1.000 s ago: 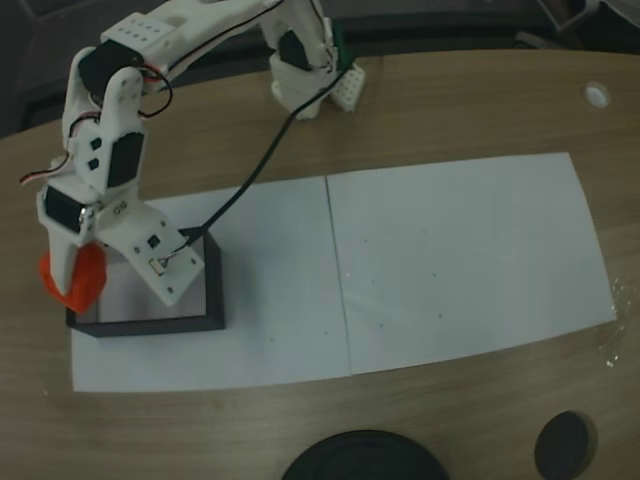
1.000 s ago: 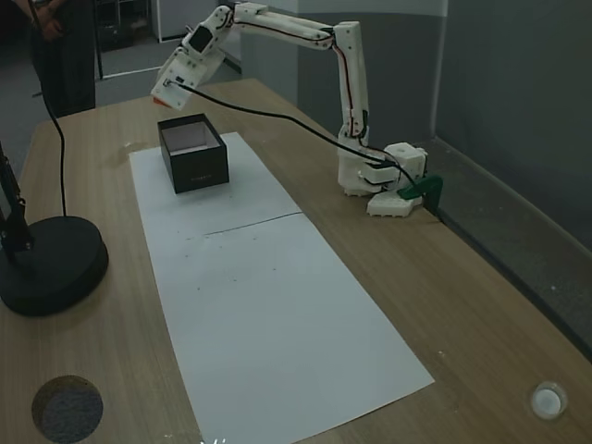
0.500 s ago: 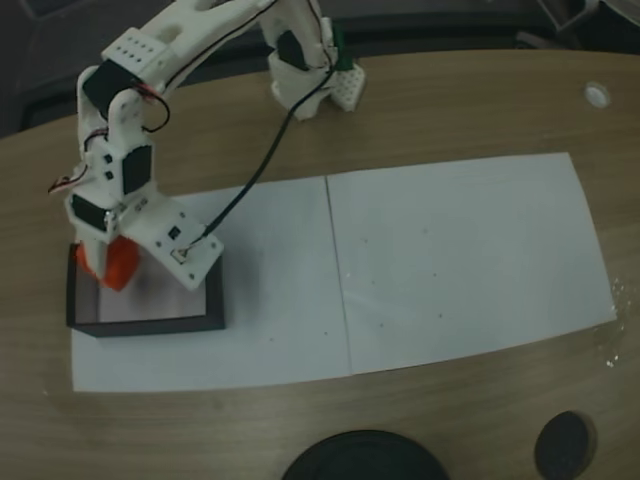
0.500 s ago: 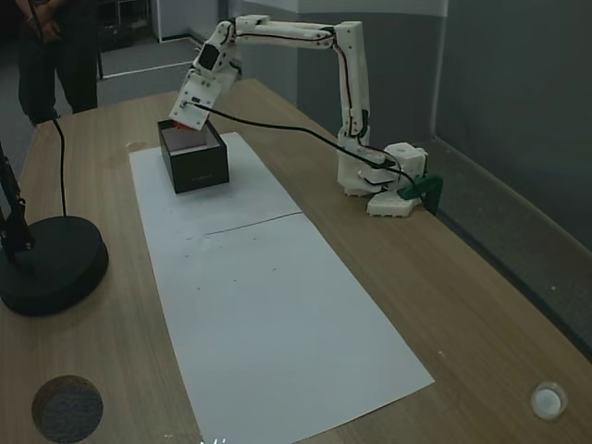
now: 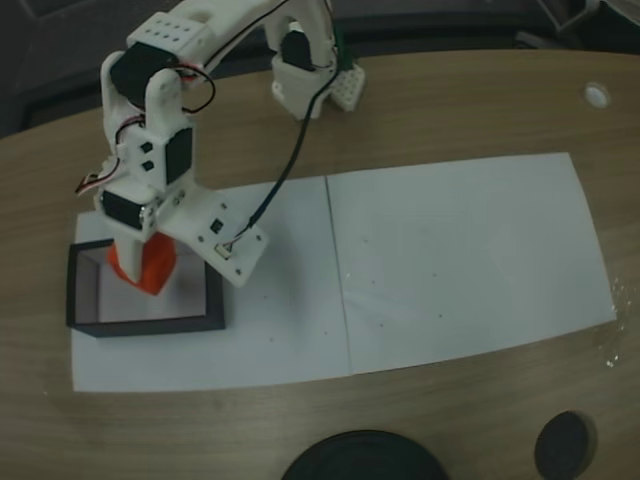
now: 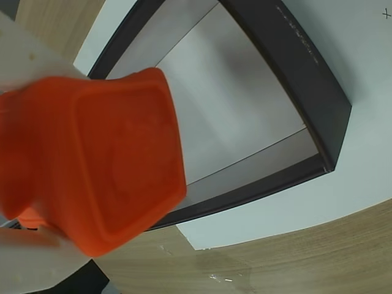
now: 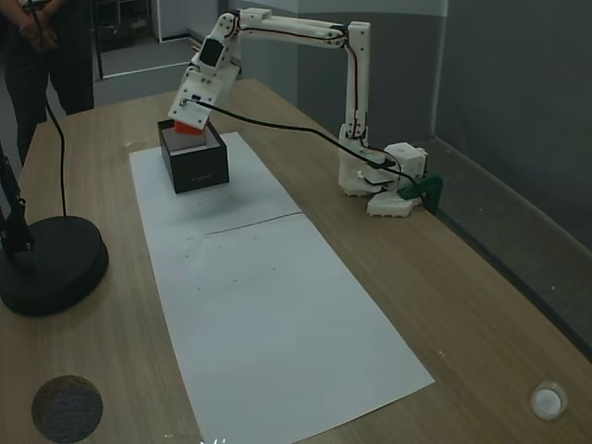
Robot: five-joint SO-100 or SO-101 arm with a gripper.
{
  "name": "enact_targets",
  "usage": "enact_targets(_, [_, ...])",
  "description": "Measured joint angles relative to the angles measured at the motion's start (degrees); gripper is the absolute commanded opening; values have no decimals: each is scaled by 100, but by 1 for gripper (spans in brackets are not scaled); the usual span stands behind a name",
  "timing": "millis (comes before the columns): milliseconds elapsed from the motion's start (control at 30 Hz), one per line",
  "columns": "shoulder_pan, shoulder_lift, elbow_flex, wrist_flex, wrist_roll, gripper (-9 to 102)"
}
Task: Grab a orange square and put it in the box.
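Note:
The orange square is a bright orange-red block with rounded edges, and my gripper is shut on it. It hangs just over the white inside of the box, a shallow black-walled tray at the left end of the paper. In the wrist view the orange square is large at the left, with the box's black wall and white floor to its right. From the side, the gripper holds the orange square at the rim of the box.
Two white paper sheets cover the wooden table. The arm's base stands at the far edge, and its black cable trails to the wrist. A black round stand base sits near the front. A person stands beyond the table.
The gripper has carried the orange square from beyond the box's left wall rightwards to above the box's inside. The arm has swung with it.

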Motion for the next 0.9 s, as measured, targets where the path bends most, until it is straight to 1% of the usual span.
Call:
enact_targets(533, [246, 0, 70, 0, 0, 2])
enact_targets(600, [220, -62, 70, 0, 0, 6])
enact_targets(800, [396, -360, 70, -9, 0, 34])
enact_targets(900, [360, -360, 70, -9, 0, 39])
